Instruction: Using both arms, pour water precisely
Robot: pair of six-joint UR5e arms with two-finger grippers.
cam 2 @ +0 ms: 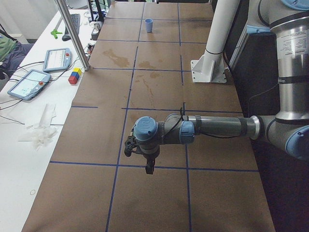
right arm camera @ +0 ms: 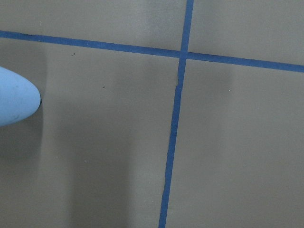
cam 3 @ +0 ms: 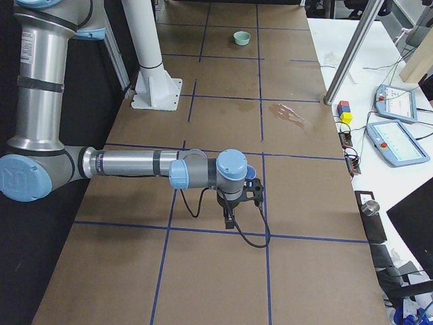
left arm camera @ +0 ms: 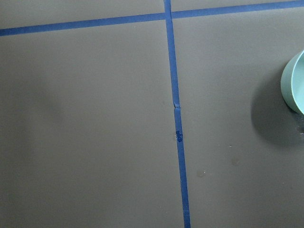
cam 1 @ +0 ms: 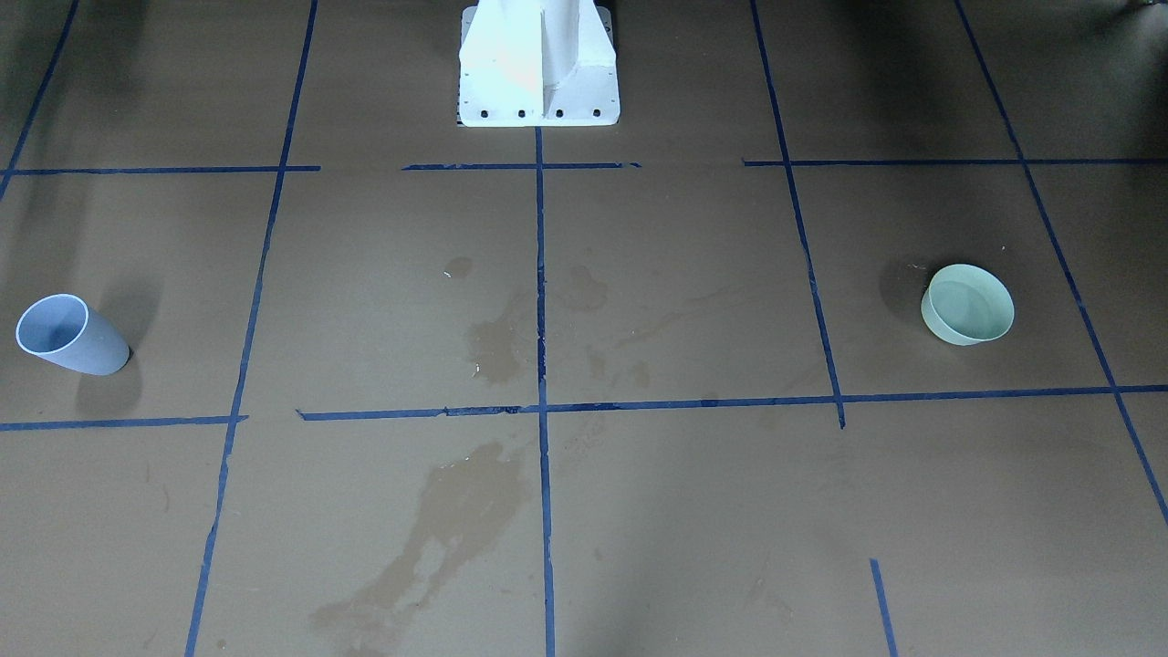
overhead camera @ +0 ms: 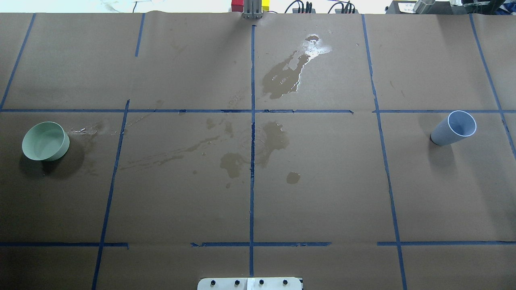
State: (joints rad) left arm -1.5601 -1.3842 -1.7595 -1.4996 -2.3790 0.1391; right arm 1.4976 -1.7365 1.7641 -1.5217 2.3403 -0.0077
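A pale blue cup [overhead camera: 453, 128] stands on the robot's right side and shows in the front view [cam 1: 73, 336] and at the right wrist view's left edge [right arm camera: 14, 102]. A mint green bowl [overhead camera: 45, 141] stands on the robot's left side and shows in the front view [cam 1: 967, 304] and at the left wrist view's right edge [left arm camera: 295, 80]. I cannot make out water in either. My left arm [cam 2: 217, 128] holds its gripper [cam 2: 131, 146] above the table near the bowl. My right arm [cam 3: 128, 164] holds its gripper [cam 3: 227, 210] by the cup. I cannot tell whether either gripper is open or shut.
Wet patches darken the brown paper at the middle [overhead camera: 274, 139], and a puddle with a sheen [overhead camera: 296, 66] lies toward the far edge. Blue tape lines [overhead camera: 252, 133] grid the table. The white pedestal [cam 1: 538, 68] stands at the robot's side. Tablets and coloured blocks [cam 2: 75, 76] lie beyond the far edge.
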